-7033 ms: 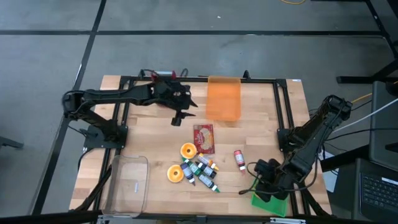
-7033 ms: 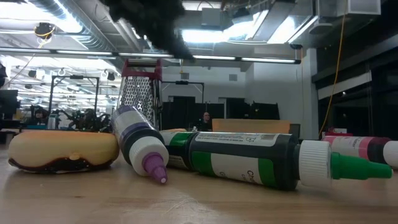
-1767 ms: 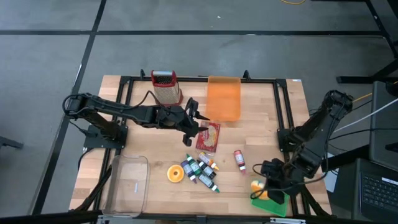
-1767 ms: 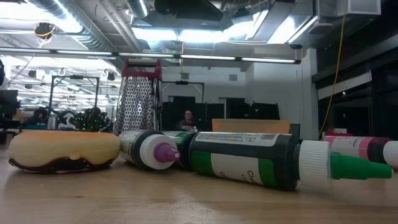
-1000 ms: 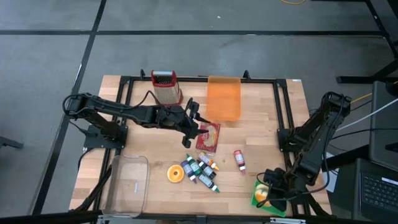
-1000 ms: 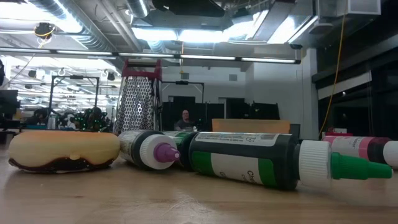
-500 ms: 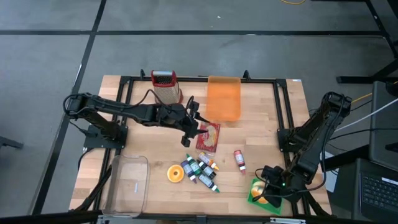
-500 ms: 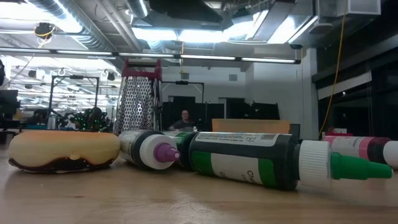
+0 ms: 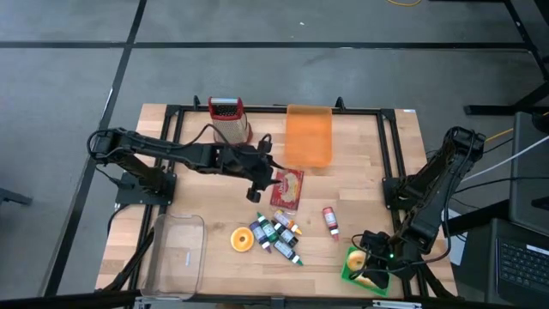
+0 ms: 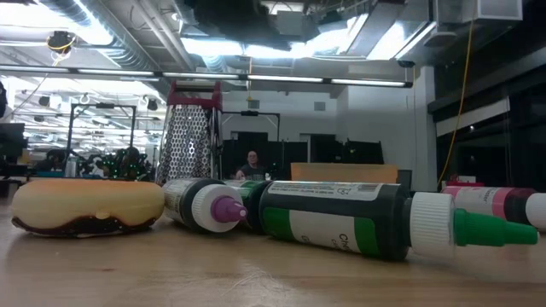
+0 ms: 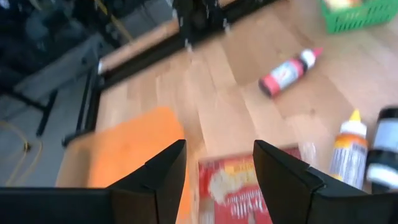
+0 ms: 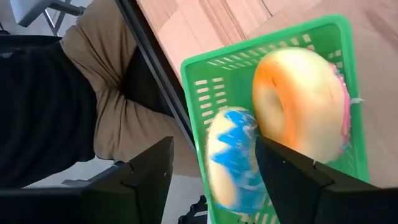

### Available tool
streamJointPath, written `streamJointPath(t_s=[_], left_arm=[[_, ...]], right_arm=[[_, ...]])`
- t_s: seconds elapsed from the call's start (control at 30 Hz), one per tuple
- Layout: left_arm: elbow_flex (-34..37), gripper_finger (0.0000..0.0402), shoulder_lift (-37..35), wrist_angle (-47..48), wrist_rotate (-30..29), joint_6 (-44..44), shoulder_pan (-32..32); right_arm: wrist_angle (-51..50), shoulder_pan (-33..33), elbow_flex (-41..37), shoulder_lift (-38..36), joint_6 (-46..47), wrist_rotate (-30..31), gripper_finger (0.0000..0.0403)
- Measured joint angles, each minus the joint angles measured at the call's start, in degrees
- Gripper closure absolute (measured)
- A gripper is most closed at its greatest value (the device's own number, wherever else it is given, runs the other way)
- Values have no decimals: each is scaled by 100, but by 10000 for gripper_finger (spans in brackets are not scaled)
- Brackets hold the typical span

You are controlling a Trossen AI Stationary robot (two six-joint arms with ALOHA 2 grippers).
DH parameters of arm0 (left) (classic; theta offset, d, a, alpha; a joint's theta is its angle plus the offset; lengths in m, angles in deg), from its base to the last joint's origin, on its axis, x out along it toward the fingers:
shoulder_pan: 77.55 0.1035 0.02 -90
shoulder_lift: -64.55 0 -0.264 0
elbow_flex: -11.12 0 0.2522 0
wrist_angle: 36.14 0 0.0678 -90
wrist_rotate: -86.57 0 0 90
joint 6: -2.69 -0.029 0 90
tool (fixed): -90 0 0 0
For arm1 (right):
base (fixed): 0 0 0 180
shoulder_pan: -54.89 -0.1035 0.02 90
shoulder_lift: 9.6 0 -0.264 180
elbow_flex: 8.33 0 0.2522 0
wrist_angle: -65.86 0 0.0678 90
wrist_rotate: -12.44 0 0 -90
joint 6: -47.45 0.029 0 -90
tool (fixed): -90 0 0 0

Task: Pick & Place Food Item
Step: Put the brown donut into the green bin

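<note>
Hovering open-jawed over the green basket (image 12: 273,93) where two doughnuts (image 12: 301,109) lie, the right gripper (image 9: 371,260) should lift straight clear, while the left gripper (image 11: 214,177), jaws apart above the red packet (image 11: 249,186), should centre itself before closing.

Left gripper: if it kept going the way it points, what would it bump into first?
Probably the red snack packet lying just ahead of the open left gripper, beside the orange sheet. Depth is hard to judge.

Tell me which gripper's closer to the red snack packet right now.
Left. The left gripper hovers right beside the red snack packet, fingers open, facing it. The right gripper is across the table, open over the green basket at the near right corner.
</note>
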Motion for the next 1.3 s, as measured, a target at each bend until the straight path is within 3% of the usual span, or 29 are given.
streamJointPath(t_s=[0.23, 0.43, 0.57, 0.8, 1.0, 1.13, 1.3], left_arm=[[0, 221, 0, 1004, -275, 700, -29], [0, 217, 0, 2238, -953, 1405, -254], [57, 217, 0, 2613, -185, 2283, -464], [748, 217, 2, 2574, 316, 3625, -1162], [1330, 217, 13, 1763, 540, 4299, -1532], [1489, 217, 13, 1068, 1051, 4664, -1555], [1604, 217, 76, 977, 1293, 5197, -1586]], right_arm=[[-11, 0, 0, 0, -314, 447, 172], [-11, 4, 0, -2, -1037, 1173, 172], [-11, 79, 0, -2, -1411, 1488, 172], [-11, 399, 0, -2, -1841, 1623, 172], [48, 637, 0, -2, -2219, 1649, 172], [73, 712, 0, -2, -2375, 1665, 172], [74, 726, 0, -2, -2551, 1664, 172]])
